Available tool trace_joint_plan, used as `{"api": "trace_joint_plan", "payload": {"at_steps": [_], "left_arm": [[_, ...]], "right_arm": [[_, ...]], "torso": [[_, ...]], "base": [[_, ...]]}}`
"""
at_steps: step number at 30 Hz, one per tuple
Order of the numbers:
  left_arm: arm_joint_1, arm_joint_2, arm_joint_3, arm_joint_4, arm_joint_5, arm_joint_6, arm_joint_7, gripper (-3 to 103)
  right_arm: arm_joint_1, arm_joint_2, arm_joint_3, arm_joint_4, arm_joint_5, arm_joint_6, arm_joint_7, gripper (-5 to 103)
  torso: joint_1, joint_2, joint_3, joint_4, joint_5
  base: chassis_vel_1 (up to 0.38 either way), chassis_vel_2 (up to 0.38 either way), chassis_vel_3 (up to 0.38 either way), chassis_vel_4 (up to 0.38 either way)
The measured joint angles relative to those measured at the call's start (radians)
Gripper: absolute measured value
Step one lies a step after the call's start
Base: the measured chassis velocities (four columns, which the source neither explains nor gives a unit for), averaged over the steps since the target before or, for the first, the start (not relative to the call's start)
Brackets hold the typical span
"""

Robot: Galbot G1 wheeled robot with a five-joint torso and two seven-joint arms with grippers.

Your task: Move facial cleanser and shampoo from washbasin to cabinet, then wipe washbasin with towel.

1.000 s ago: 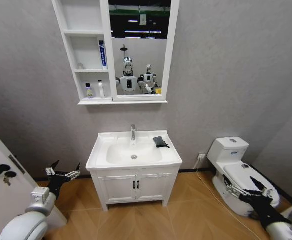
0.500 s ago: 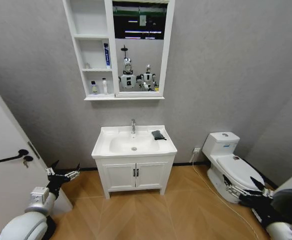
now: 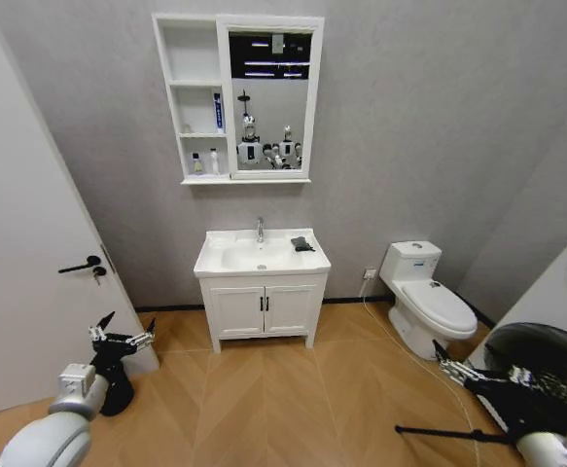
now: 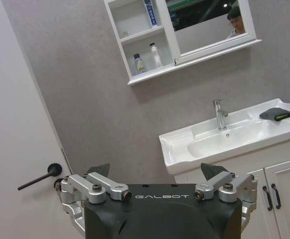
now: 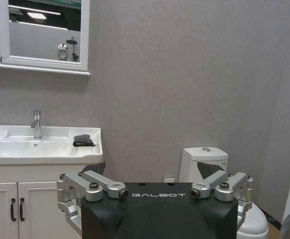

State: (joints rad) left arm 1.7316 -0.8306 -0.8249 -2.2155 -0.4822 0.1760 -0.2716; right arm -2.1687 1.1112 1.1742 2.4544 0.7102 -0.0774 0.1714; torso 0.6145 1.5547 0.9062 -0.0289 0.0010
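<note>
The white washbasin [image 3: 261, 259] stands far ahead against the grey wall, and the dark towel [image 3: 302, 244] lies on its right rim. Above it hangs the cabinet [image 3: 194, 103] with its mirror. A blue tube [image 3: 218, 110] stands on the middle shelf and two small bottles [image 3: 205, 162] on the bottom shelf; I cannot tell which is the facial cleanser or the shampoo. My left gripper [image 3: 123, 336] and right gripper [image 3: 458, 365] hang open and empty, low at my sides. The left wrist view shows the left gripper [image 4: 155, 170], the washbasin [image 4: 224, 144] and the towel [image 4: 276, 113]. The right gripper [image 5: 149, 169] faces the wall between the washbasin and the toilet.
A white door [image 3: 30, 243] with a black handle is close on the left. A toilet [image 3: 424, 302] stands right of the washbasin, and a round-fronted machine [image 3: 565, 321] is at the far right. Open wooden floor [image 3: 283, 399] lies between me and the low vanity [image 3: 262, 309].
The head camera has pulled back from the washbasin, so it looks smaller and farther. The machine has come into view. Both arms hold the same pose.
</note>
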Motion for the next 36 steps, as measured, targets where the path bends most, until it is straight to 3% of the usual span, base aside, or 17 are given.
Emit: {"api": "trace_joint_plan", "payload": {"at_steps": [1,5,11,17,29,36], "left_arm": [[0.0,0.0,0.0,0.0,0.0,0.0,0.0,100],[0.0,0.0,0.0,0.0,0.0,0.0,0.0,100],[0.0,0.0,0.0,0.0,0.0,0.0,0.0,100],[0.0,0.0,0.0,0.0,0.0,0.0,0.0,100],[0.0,0.0,0.0,0.0,0.0,0.0,0.0,100],[0.0,0.0,0.0,0.0,0.0,0.0,0.0,100]], "right_arm": [[0.0,0.0,0.0,0.0,0.0,0.0,0.0,100],[0.0,0.0,0.0,0.0,0.0,0.0,0.0,100],[0.0,0.0,0.0,0.0,0.0,0.0,0.0,100],[0.0,0.0,0.0,0.0,0.0,0.0,0.0,100],[0.0,0.0,0.0,0.0,0.0,0.0,0.0,100],[0.0,0.0,0.0,0.0,0.0,0.0,0.0,100]], "torso": [[0.0,0.0,0.0,0.0002,-0.0014],[0.001,0.0,0.0,-0.0011,-0.0006],[0.003,-0.001,0.001,0.0004,-0.0011],[0.001,-0.001,0.001,-0.0006,-0.0012],[0.001,-0.001,0.0,0.0004,-0.001],[0.001,-0.001,0.0,-0.0004,-0.001]], "base": [[0.114,-0.081,-0.125,0.109],[-0.018,-0.009,-0.065,0.068],[-0.064,0.018,0.07,-0.043],[-0.006,0.02,0.028,-0.007],[0.055,0.044,0.033,0.041],[0.0,0.0,0.0,0.0]]}}
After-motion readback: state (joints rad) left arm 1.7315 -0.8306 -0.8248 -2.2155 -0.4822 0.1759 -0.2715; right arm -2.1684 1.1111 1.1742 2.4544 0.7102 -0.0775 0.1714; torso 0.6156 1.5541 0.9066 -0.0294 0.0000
